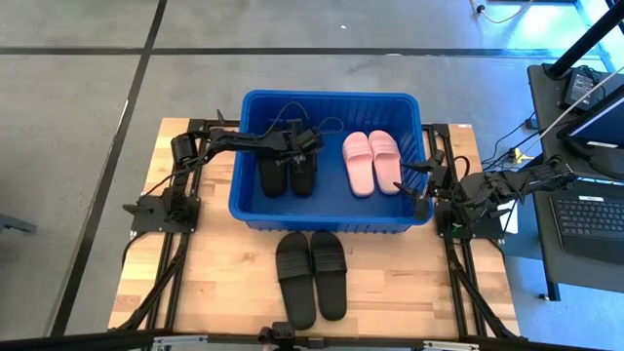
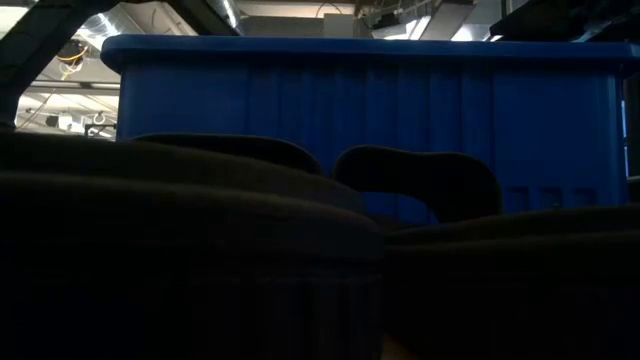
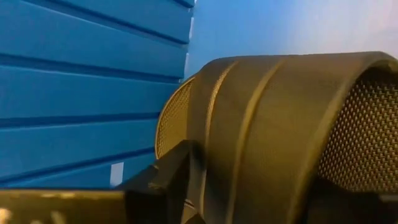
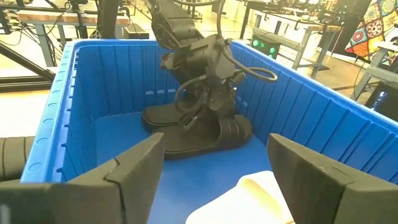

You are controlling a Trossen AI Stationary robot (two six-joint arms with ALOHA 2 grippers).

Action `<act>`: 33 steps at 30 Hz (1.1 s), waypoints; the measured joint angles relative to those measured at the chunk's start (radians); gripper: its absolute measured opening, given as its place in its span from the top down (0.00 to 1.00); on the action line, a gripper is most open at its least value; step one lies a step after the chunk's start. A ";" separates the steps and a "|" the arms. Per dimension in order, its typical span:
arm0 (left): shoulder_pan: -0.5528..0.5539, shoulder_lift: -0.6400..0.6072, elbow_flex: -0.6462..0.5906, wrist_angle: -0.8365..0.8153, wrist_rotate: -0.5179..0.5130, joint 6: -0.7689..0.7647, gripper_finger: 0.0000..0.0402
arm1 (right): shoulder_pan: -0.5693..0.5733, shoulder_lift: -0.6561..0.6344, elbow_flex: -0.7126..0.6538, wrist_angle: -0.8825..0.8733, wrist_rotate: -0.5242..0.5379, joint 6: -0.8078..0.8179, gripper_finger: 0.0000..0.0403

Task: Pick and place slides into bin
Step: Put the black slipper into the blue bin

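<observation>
The bin [image 1: 252, 156] is bright blue; four slides [image 1: 310, 277] are matte black, two [image 1: 371, 161] pale pink.

No legible text, label, brand, number or sign in any view. Bin [image 1: 331, 210] walls and rim: plain blue, unmarked. Slides [image 1: 310, 275]: no readable logo on straps or footbeds. Laptop [image 1: 593, 210] at 3 o'clock: screen and keys too small to read.
</observation>
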 joint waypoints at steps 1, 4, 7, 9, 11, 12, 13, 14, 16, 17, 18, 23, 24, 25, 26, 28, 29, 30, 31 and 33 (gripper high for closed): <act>0.000 0.000 0.000 0.000 0.000 0.000 0.59 | 0.000 0.000 0.000 0.000 0.000 0.000 0.29; 0.000 0.000 0.000 0.000 -0.001 0.000 0.50 | 0.000 0.000 0.000 0.000 0.000 0.000 0.29; 0.000 0.000 0.000 0.000 -0.001 -0.017 0.40 | 0.000 0.000 0.000 0.000 0.000 0.000 0.29; -0.001 0.000 0.000 0.000 -0.001 -0.027 0.34 | 0.000 0.000 0.000 0.000 0.000 0.000 0.29; -0.002 0.000 0.000 0.001 -0.011 -0.026 0.29 | 0.000 0.000 0.000 0.000 0.000 0.001 0.29; -0.003 -0.001 0.000 0.002 -0.025 -0.027 0.28 | 0.000 0.000 0.000 0.000 0.000 0.001 0.29; -0.005 -0.001 0.000 0.004 -0.042 -0.027 0.27 | 0.000 0.000 0.000 0.000 0.000 0.001 0.29; -0.005 -0.001 0.001 0.005 -0.058 -0.027 0.26 | 0.000 0.000 0.000 0.000 0.000 0.001 0.29; -0.007 -0.002 0.001 0.004 -0.080 -0.027 0.25 | 0.000 0.000 0.000 0.000 0.000 0.002 0.29; -0.009 -0.002 0.002 0.004 -0.083 -0.027 0.25 | 0.000 0.000 0.000 0.000 0.000 0.002 0.29; -0.011 -0.002 0.002 0.004 -0.083 -0.027 0.25 | 0.000 0.000 0.000 0.000 0.000 0.002 0.29; -0.031 -0.017 0.003 0.005 -0.077 -0.027 0.25 | 0.000 0.000 0.000 0.000 0.000 0.001 0.29; -0.036 -0.023 0.003 -0.001 -0.074 -0.027 0.25 | 0.000 0.000 0.000 0.000 0.000 0.000 0.29; -0.039 -0.030 0.002 -0.021 -0.067 -0.028 0.25 | 0.000 0.000 0.000 0.000 0.000 0.000 0.29; -0.042 -0.035 0.002 -0.029 -0.067 -0.028 0.25 | 0.000 0.000 0.000 0.000 0.000 0.000 0.29; -0.049 -0.041 0.004 -0.039 -0.066 -0.050 0.25 | 0.000 0.000 0.000 -0.002 0.000 -0.001 0.29; -0.051 -0.049 0.003 -0.073 -0.057 -0.066 0.25 | 0.000 0.000 0.000 -0.004 0.000 -0.001 0.29; -0.052 -0.054 0.003 -0.092 -0.049 -0.085 0.25 | 0.000 0.000 0.000 -0.005 0.000 -0.001 0.29; -0.054 -0.056 0.008 -0.101 -0.040 -0.107 0.25 | 0.000 0.000 0.000 -0.005 0.000 -0.001 0.29; -0.062 -0.062 0.009 -0.156 -0.031 -0.156 0.25 | 0.000 0.000 0.000 -0.005 0.000 -0.001 0.29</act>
